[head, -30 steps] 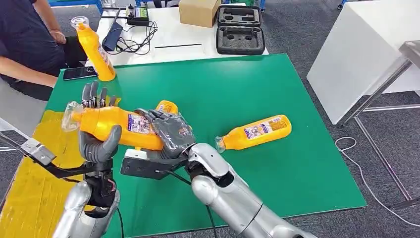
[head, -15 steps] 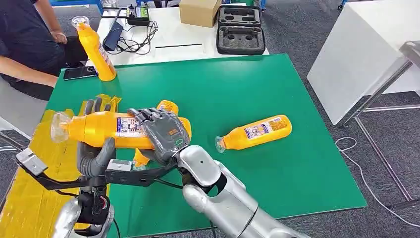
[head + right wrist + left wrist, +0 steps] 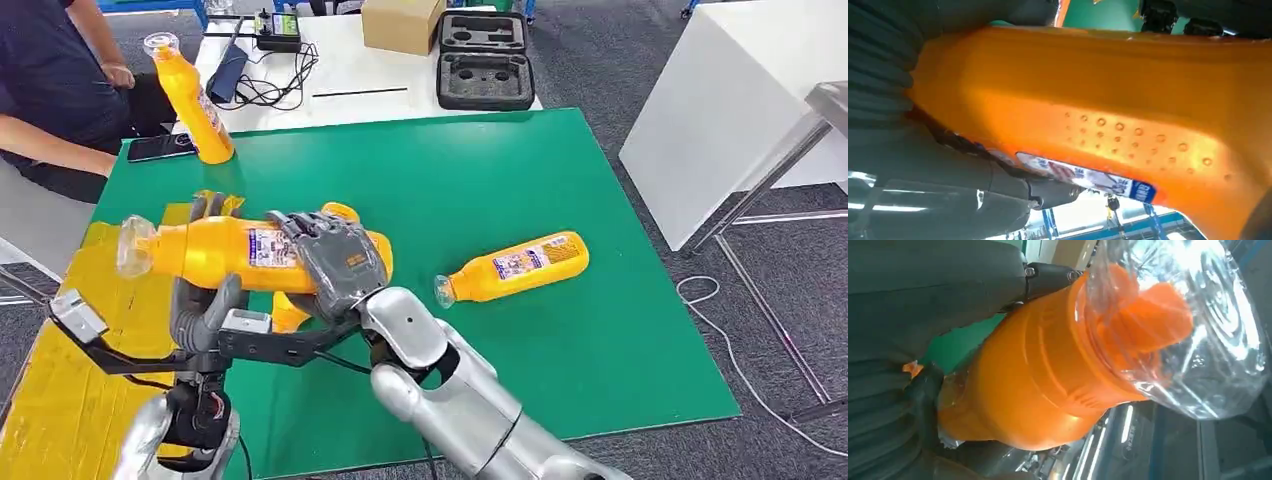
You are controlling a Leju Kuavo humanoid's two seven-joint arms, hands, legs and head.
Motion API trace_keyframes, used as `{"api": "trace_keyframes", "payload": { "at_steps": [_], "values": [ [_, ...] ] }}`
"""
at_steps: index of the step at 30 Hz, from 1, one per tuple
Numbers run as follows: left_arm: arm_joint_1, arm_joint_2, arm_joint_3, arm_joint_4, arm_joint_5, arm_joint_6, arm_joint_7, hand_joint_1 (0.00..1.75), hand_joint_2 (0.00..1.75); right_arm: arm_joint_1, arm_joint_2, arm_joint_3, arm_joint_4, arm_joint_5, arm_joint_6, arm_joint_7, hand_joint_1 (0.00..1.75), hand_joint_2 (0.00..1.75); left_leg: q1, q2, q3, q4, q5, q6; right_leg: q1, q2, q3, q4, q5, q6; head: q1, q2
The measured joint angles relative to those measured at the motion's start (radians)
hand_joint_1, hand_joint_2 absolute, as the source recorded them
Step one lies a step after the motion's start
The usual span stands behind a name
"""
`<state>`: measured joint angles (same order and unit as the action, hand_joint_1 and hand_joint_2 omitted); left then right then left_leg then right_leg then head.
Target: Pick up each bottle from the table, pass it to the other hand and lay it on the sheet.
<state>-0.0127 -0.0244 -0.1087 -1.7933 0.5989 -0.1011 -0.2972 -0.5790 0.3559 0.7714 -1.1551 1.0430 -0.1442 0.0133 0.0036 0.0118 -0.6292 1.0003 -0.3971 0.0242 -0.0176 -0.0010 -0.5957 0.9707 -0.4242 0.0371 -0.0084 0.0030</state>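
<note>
An orange bottle (image 3: 225, 255) with a clear cap (image 3: 135, 245) hangs level above the left part of the table. My right hand (image 3: 338, 262) grips it from above near its base. My left hand (image 3: 205, 305) cups it near the neck, thumb below and fingers (image 3: 207, 206) behind it. The left wrist view has the bottle (image 3: 1038, 375) against the left hand (image 3: 908, 315). The right wrist view has its body (image 3: 1098, 90) under the right hand (image 3: 883, 65). Beneath it another orange bottle (image 3: 285, 312) lies partly hidden. The yellow sheet (image 3: 90, 330) lies at the left.
One more orange bottle (image 3: 515, 265) lies on the green mat (image 3: 560, 180) to the right. A further one (image 3: 190, 95) stands at the mat's far left corner beside a phone (image 3: 160, 147). A person (image 3: 50, 90) sits at the far left. Beyond are cables and a box.
The held bottle and both hands swung left, then came back a little to the right. My left hand kept its cupping hold on the bottle.
</note>
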Motion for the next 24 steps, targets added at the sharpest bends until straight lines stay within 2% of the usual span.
{"api": "trace_keyframes", "payload": {
  "at_steps": [9,24],
  "values": [
    [-0.047,-0.023,-0.010,0.028,-0.007,0.036,0.001,0.00,1.75,-0.003,0.006,-0.003,0.032,-0.017,-0.006,0.009,1.75,1.75,0.000,0.000,0.000,0.000,0.000,0.000,0.000,0.000,0.000,0.000,0.000,0.000,0.000,0.000],
    [-0.058,-0.033,-0.009,0.037,-0.042,0.060,0.001,0.00,1.75,-0.020,0.008,0.040,0.064,-0.044,-0.019,0.045,1.75,1.75,0.000,0.001,0.000,0.000,0.000,0.000,0.000,0.000,0.000,0.000,0.000,0.000,0.000,0.000]
  ]
}}
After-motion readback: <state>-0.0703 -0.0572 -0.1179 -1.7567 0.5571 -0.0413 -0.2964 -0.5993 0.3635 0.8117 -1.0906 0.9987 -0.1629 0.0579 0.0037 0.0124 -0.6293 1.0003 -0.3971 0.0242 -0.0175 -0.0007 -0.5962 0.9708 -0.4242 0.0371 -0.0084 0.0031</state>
